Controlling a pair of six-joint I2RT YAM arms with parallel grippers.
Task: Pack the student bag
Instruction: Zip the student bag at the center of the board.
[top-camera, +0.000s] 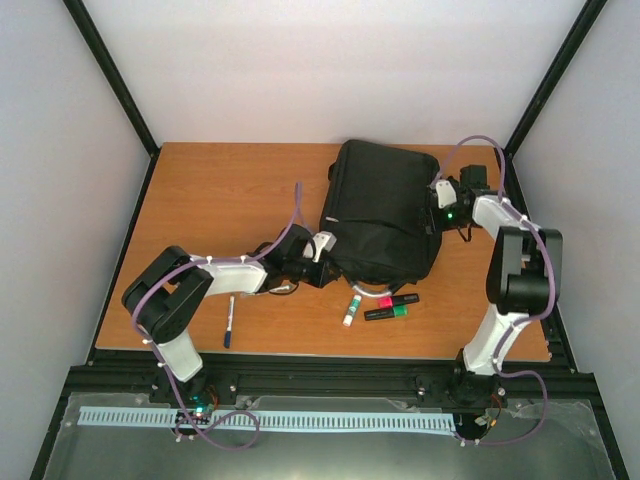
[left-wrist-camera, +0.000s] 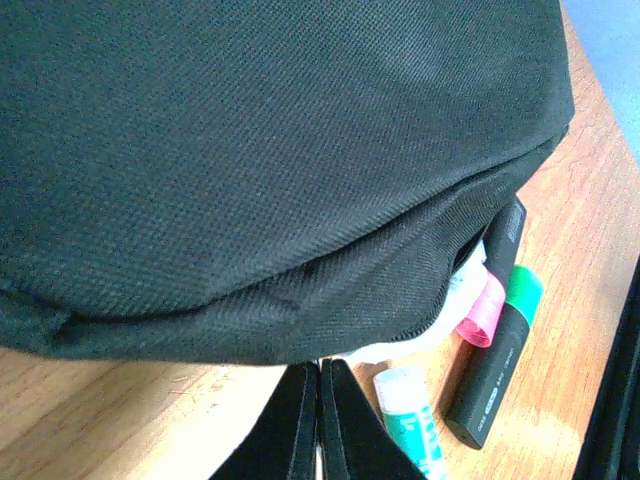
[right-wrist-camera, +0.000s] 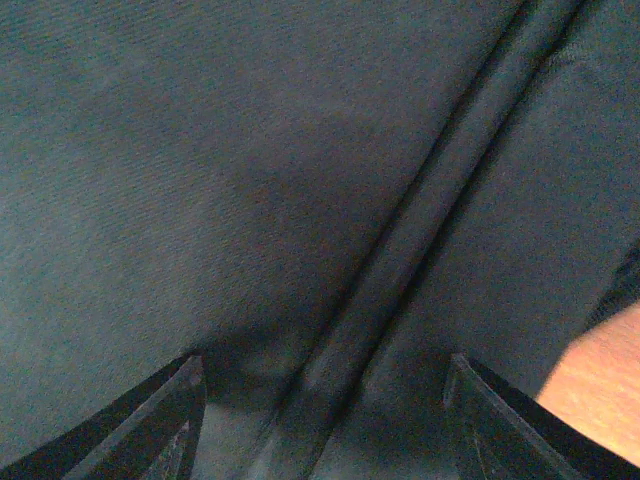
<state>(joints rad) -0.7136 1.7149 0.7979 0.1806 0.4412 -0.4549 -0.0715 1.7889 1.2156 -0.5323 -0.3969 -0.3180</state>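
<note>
Left end effector (left-wrist-camera: 320, 368): fingers pressed together, nothing visible between them, set at the near-left edge of the student bag (top-camera: 385, 205), just under its bulging black fabric. Right end effector (right-wrist-camera: 325, 360): fingers stand well apart, close over the bag's right side, a raised seam running between them. Bag lies flat on the desk (top-camera: 220, 190), far centre-right, between both arms. By its near edge: pink highlighter (top-camera: 395, 300), green highlighter (top-camera: 388, 313), glue stick (top-camera: 351, 311). Blue pen (top-camera: 229, 325) lies well apart, left.

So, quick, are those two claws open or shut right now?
Left gripper: closed, nothing visibly held.
Right gripper: open, facing the large black fabric backpack.
</note>
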